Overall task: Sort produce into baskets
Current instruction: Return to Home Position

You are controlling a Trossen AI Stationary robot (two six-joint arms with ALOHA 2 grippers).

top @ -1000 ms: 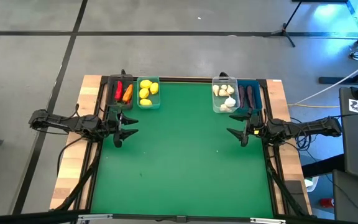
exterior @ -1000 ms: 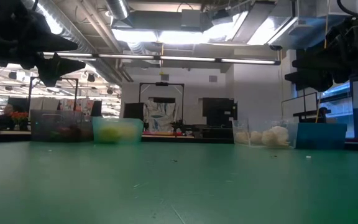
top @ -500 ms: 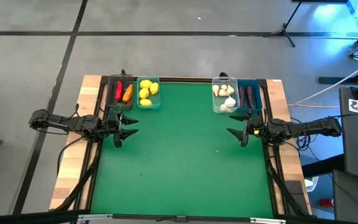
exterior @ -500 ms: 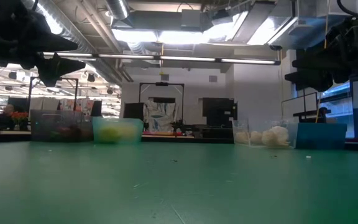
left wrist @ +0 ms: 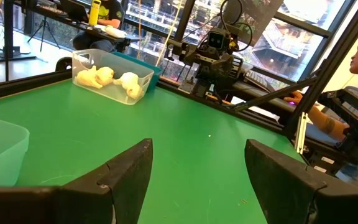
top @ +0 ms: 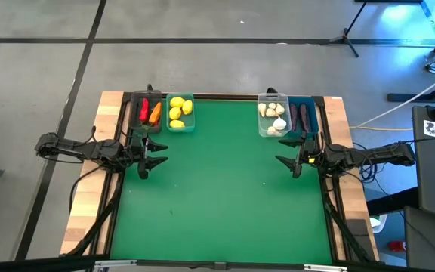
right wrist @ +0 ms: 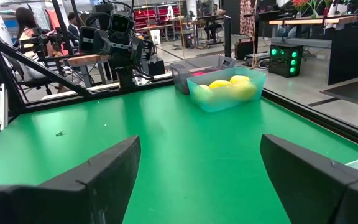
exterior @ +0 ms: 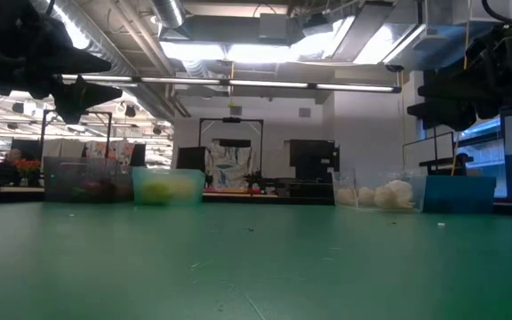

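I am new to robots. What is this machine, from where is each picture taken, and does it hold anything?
Two dark robot arms stand at a green table. One picture looks down from above, one level across the table, two from wrist cameras. The left tool and right tool are open and hold nothing. Four bins stand along one edge: dark bin with a red piece and an orange piece, teal bin with lemons, clear bin with garlic bulbs, blue bin with eggplants.

The bench [top: 217, 196] is green, edged in pale wood. The dark bin [top: 148, 131] shows a red pepper [top: 143, 110] and an orange pepper [top: 155, 113]; the teal bin [top: 180, 130] yellow lemons [top: 177, 113]; the clear bin [top: 261, 125] white garlic [top: 274, 112]; the blue bin [top: 314, 113] dark purple eggplants [top: 298, 115].
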